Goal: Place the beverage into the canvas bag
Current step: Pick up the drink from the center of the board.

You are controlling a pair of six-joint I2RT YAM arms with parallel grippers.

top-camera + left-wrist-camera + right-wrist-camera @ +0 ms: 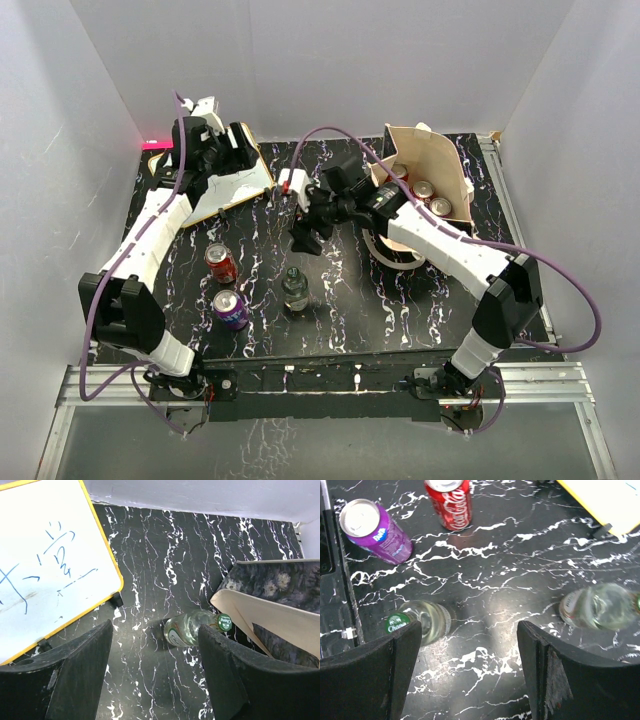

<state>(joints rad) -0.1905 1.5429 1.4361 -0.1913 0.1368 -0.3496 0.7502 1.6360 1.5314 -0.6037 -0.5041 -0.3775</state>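
Top external view: canvas bag (420, 150) sits open at the far right of the tabletop (350, 300), with cans showing inside.
Loose drinks: red can (221, 263), purple can (231, 309) and upright clear bottle (294, 289) stand front left, well apart from the bag.
Second bottle (192, 629): stands upright near the bag's edge.
Whiteboard (235, 185): far left.
Left jaws: spread wide, holding nothing.
Right jaws: spread wide, holding nothing.
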